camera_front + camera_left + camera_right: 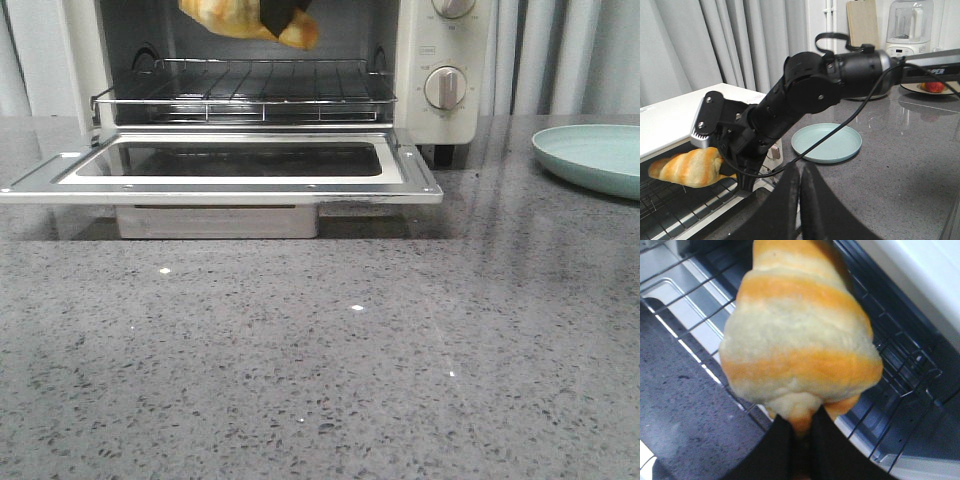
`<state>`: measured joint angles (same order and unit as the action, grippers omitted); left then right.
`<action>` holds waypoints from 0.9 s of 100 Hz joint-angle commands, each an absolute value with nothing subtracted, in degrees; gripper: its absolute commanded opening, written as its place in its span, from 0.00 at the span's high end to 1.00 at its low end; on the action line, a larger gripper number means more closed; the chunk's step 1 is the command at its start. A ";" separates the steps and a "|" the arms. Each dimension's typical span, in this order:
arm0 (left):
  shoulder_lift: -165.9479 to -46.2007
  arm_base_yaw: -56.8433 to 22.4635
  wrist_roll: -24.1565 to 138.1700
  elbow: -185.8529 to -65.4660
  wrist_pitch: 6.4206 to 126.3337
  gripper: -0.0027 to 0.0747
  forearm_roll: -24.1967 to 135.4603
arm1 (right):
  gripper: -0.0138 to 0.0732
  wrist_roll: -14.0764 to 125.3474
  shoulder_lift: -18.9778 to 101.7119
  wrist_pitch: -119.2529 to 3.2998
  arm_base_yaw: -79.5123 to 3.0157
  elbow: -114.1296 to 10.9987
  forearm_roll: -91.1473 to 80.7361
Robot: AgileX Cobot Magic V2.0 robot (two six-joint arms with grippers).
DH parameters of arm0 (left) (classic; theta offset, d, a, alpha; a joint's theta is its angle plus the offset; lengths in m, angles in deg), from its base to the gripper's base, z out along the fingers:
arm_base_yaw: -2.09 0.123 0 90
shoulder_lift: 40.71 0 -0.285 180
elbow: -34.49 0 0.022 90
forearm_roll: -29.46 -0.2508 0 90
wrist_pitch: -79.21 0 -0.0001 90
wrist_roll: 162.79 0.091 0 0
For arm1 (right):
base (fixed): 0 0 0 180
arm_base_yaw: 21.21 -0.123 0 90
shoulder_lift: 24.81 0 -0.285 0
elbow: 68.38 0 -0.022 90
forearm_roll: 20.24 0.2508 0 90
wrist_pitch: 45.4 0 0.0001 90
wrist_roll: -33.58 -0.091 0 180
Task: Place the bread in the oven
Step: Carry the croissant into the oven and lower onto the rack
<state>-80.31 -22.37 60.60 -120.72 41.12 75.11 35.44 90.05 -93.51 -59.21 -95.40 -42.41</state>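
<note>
Oven [440, 60] sits at the counter's [320, 360] far-left edge, door down flat. Right gripper [802, 440] is clamped on the bread [245, 20], held above the wire rack [250, 90]. Teal plate [595, 155] at far-right edge. Left gripper [800, 200] is closed w/ nothing in it. Grey curtains [560, 50] behind.

Right arm [830, 82] stretched forward and bent down at the wrist, right gripper [801, 432] clamped on the bread [800, 345], black fingers [782, 450] pinching its lower end and holding it aloft above the wire rack. Left gripper [800, 192] hanging back, well apart from the right arm, fingers [815, 200] pressed together with nothing between.
</note>
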 commanded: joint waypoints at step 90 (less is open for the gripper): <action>-80.58 -24.73 60.08 -122.68 43.79 0.99 78.56 | 0.32 31.78 91.84 -85.00 -58.51 -97.87 -55.89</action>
